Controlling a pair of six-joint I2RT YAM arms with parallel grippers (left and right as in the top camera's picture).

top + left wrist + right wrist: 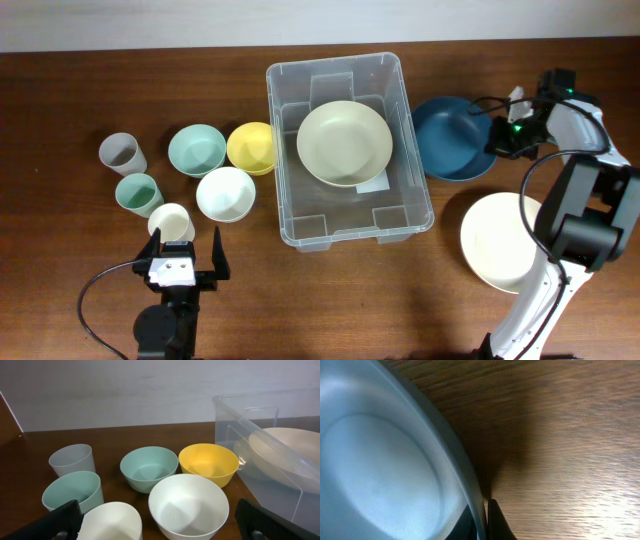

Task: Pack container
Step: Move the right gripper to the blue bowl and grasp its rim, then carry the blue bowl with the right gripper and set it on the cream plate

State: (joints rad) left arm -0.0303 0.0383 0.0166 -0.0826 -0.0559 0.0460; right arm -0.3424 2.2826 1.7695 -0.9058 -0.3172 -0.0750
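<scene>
The clear container (276, 150) stands mid-table with a pale green plate (344, 143) lying inside it; in the left wrist view its wall (260, 435) is at the right. A dark blue plate (450, 138) sits just right of it. My right gripper (497, 137) is shut on that plate's right rim; the right wrist view shows the blue plate (380, 460) edge pinched between the jaws of the right gripper (482, 520). My left gripper (186, 262) stands open near the front edge, just in front of a cream cup (171, 221), holding nothing.
Left of the container stand a white bowl (225, 193), a yellow bowl (251, 147), a teal bowl (196, 150), a grey cup (122, 153) and a green cup (138, 194). A cream plate (500, 243) lies at the front right by the right arm's base.
</scene>
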